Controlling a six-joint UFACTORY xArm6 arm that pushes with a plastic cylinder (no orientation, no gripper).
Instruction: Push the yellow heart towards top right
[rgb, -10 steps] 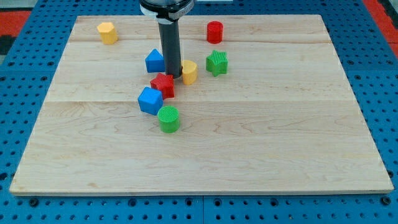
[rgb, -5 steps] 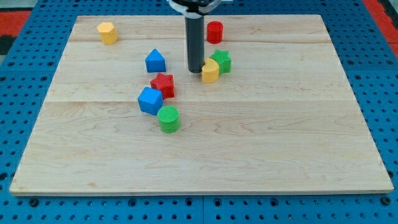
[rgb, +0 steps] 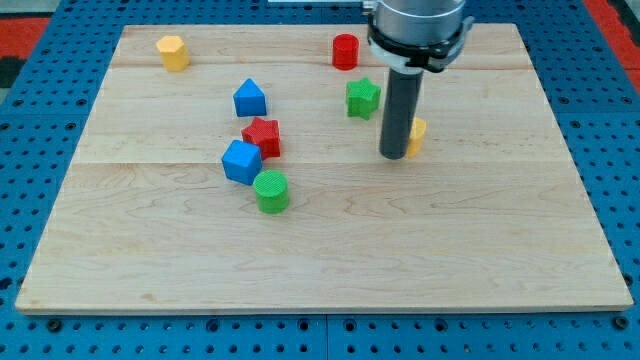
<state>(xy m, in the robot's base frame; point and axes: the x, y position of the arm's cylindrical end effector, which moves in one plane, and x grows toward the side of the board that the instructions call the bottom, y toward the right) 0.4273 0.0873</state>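
Yellow heart (rgb: 417, 135) sits right of centre on the surface (rgb: 450, 250), mostly hidden behind my tool, touching its right side. My tip (rgb: 393, 156) is a bare rod, nothing to open or close; green star (rgb: 363, 98) lies up-left

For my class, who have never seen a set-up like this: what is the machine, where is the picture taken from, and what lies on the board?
The single camera looks down at a wooden board. The dark rod is a robot arm's end; its tip slides and pushes blocks, holding nothing. It touches the yellow heart, mostly hidden behind the rod. Also there: a green star, red cylinder, yellow block, blue house-shaped block, red star, blue cube, green cylinder.
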